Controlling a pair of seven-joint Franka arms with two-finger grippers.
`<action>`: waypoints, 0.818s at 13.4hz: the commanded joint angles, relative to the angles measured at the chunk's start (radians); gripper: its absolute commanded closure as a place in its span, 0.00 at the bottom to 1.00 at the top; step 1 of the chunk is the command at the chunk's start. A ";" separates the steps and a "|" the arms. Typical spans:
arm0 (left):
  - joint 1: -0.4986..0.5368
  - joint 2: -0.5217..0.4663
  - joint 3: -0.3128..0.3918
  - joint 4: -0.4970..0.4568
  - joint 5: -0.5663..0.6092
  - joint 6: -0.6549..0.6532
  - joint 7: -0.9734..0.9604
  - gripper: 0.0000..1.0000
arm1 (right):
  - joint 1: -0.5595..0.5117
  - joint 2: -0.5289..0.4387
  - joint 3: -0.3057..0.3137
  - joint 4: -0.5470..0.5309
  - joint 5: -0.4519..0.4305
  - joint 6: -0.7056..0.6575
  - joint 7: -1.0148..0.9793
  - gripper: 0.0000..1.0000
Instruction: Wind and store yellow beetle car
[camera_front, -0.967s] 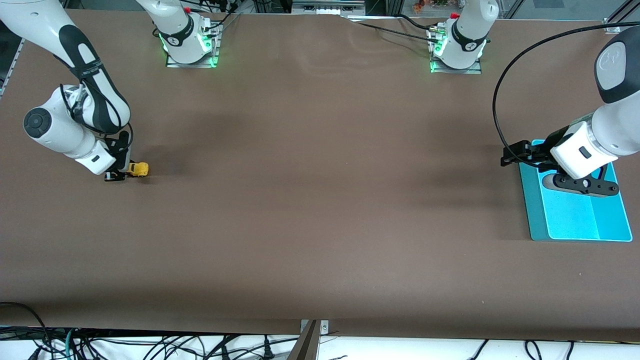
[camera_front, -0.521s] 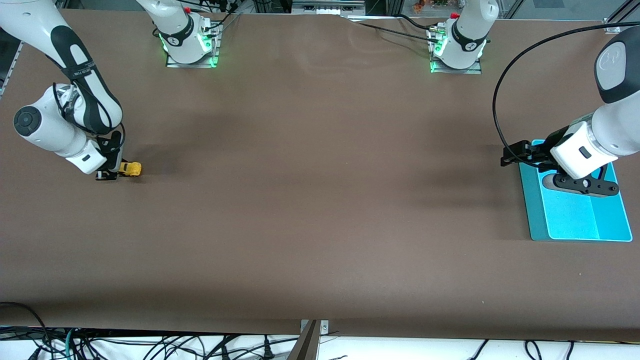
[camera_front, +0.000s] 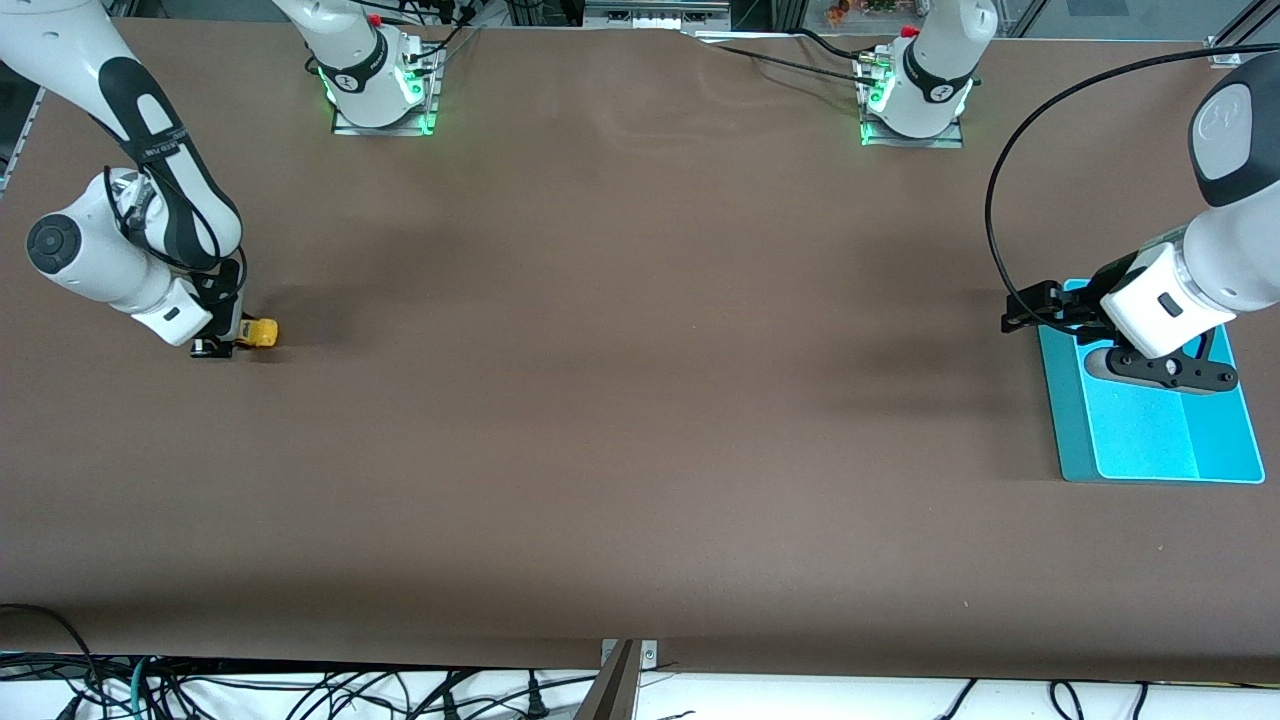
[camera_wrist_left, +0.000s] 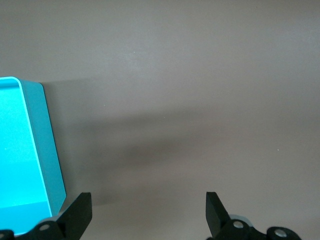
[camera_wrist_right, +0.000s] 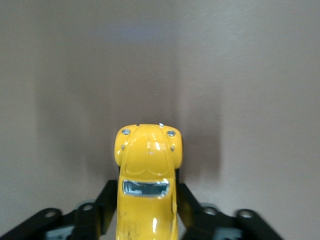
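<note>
The yellow beetle car (camera_front: 259, 333) sits low on the brown table near the right arm's end. My right gripper (camera_front: 232, 340) is opening around it; in the right wrist view the black fingers (camera_wrist_right: 187, 200) are at both flanks of the car (camera_wrist_right: 147, 175), its nose pointing away from the gripper. My left gripper (camera_front: 1040, 312) is open and empty, hovering at the edge of the blue tray (camera_front: 1220, 440) at the left arm's end. In the left wrist view its fingertips (camera_wrist_left: 80, 212) stand wide apart over bare table beside the tray (camera_wrist_left: 45, 150).
The two arm bases (camera_front: 378, 95) stand along the table edge farthest from the front camera. The blue tray holds nothing that I can see. Cables hang below the table edge nearest the front camera.
My right gripper has dragged the car along the table toward the right arm's end, most of it in the first half second. The left arm has not moved.
</note>
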 joint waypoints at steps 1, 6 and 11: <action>0.000 0.004 -0.001 0.020 0.008 -0.010 0.013 0.00 | -0.015 -0.009 0.004 -0.015 -0.009 -0.046 -0.016 0.00; 0.001 0.004 -0.001 0.019 0.009 -0.010 0.015 0.00 | -0.005 -0.101 0.005 -0.006 -0.009 -0.146 0.001 0.00; 0.001 0.004 -0.001 0.020 0.009 -0.010 0.015 0.00 | -0.005 -0.087 0.005 0.137 -0.003 -0.274 -0.001 0.00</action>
